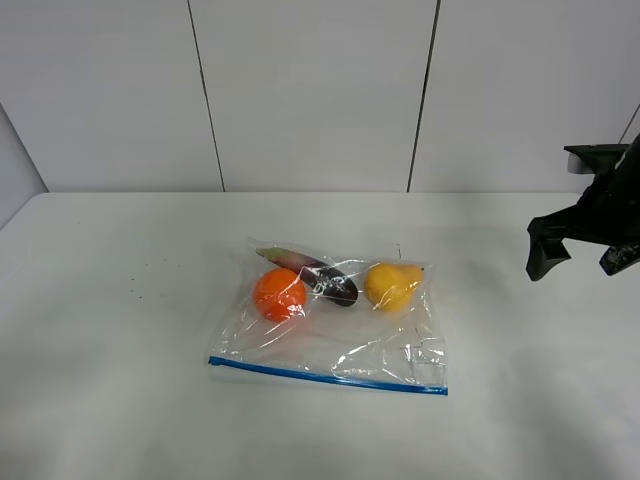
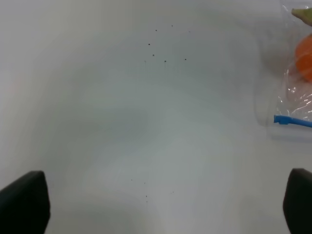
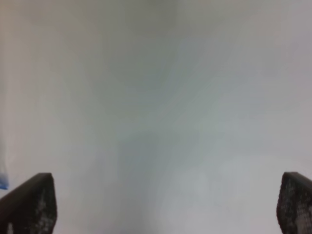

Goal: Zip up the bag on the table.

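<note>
The bag [image 1: 330,335] lies flat mid-table, clear and crinkly, with its blue zipper strip [image 1: 328,377] along the front edge. Inside it are an orange [image 1: 280,294], a dark purple piece [image 1: 332,282] and a yellow pear [image 1: 392,284]. My right gripper [image 1: 578,262] hangs open above the table [image 1: 120,300], well to the right of the bag. It shows in the right wrist view [image 3: 163,204] with nothing between its fingers. My left gripper [image 2: 161,204] is open over bare table; the bag's corner [image 2: 297,97] and zipper end [image 2: 292,120] are off to one side. The exterior view does not show it.
A few tiny dark specks [image 2: 158,48] mark the white table left of the bag. A grey panelled wall [image 1: 310,90] rises behind the far edge. A sliver of blue [image 3: 2,183] shows at the edge of the right wrist view.
</note>
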Controlling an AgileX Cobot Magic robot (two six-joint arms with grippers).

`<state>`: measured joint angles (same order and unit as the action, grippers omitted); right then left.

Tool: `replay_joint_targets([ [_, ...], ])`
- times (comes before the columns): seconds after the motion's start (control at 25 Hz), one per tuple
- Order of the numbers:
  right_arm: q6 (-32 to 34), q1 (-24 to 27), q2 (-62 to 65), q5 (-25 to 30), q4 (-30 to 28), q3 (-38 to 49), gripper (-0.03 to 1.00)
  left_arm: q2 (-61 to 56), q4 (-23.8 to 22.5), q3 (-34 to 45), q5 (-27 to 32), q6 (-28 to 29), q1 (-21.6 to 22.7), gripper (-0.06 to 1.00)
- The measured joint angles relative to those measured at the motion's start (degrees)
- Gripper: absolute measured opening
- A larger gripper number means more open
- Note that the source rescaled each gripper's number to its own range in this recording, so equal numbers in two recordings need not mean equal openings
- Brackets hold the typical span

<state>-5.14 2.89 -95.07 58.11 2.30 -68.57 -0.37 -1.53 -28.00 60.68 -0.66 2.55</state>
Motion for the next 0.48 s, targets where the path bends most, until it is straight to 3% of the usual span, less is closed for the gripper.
replay_joint_targets([
  [0.2,-0.1,0.4,0.2,0.4,1.9,0.0,1.00,0.0,0.0,0.0,0.0,0.0,0.0,1.00],
  [0.48,-8.0,4.0,0.2,0.3,10.9,0.0,1.00,0.0,0.0,0.0,0.0,0.0,0.0,1.00],
])
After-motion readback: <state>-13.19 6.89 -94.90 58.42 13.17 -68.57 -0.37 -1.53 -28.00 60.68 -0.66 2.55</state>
